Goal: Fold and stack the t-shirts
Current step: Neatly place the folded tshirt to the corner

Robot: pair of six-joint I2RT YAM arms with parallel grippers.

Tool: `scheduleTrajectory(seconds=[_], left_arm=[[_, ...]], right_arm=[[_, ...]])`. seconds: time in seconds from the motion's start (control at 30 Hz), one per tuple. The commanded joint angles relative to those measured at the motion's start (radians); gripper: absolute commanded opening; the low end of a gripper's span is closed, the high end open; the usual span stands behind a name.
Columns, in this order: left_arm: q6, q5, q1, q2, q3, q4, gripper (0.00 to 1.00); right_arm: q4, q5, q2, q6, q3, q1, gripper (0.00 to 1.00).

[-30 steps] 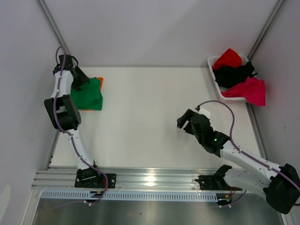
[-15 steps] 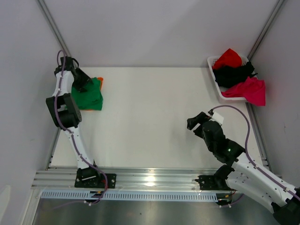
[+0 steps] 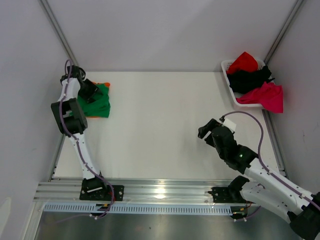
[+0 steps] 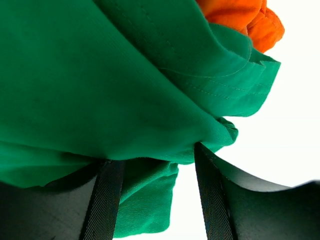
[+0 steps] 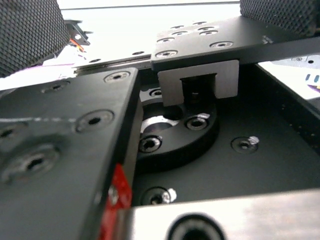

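The bright green t-shirt (image 3: 98,104) lies folded at the table's far left, on top of the orange t-shirt (image 3: 106,85), of which only an edge shows. In the left wrist view the green cloth (image 4: 100,85) fills the left and middle of the frame, with orange (image 4: 245,20) at the top. My left gripper (image 3: 88,90) (image 4: 157,200) stands with its jaws apart, tips tucked against a green fold. My right gripper (image 3: 206,128) is open and empty over the table's right middle. In the right wrist view its fingers (image 5: 30,30) are spread wide over the arm's own black hardware.
A white basket (image 3: 226,65) at the far right corner holds a red shirt (image 3: 243,61), a black shirt (image 3: 250,77) and a magenta shirt (image 3: 265,96) that hangs over its rim. The metal rail (image 3: 160,192) with both arm bases runs along the near edge.
My right arm has pulled back to the right, toward its base, with the gripper empty. My left gripper has shifted slightly further onto the green shirt.
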Motion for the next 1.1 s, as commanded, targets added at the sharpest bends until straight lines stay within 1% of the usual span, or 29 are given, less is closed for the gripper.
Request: scheduleTrajectory(seconds=[0.0,0.1,0.23,0.27,0.4,0.8,1.07], left_arm=[[0.011,0.029,0.006,0.017,0.004,-0.006,0.60],[0.014,0.047,0.007,-0.010,0.001,0.014,0.59],[0.016,0.081,0.006,-0.105,-0.033,0.070,0.60],[0.017,0.078,0.007,-0.145,-0.034,0.076,0.60],[0.016,0.046,0.007,-0.196,-0.062,0.092,0.61],[0.002,0.073,0.015,-0.038,-0.042,0.080,0.60],[0.002,0.109,0.036,-0.013,-0.044,0.089,0.60]], right_arm=[[0.017,-0.003,0.021,-0.015,0.043,-0.002,0.80],[0.022,0.003,0.037,-0.023,0.057,-0.003,0.80],[0.040,-0.007,0.043,-0.017,0.052,-0.003,0.80],[0.042,-0.013,0.044,-0.017,0.054,-0.001,0.80],[0.054,-0.017,0.056,-0.015,0.052,-0.003,0.80],[0.030,-0.010,0.055,-0.018,0.057,-0.003,0.80],[0.022,-0.007,0.067,-0.015,0.067,-0.003,0.80]])
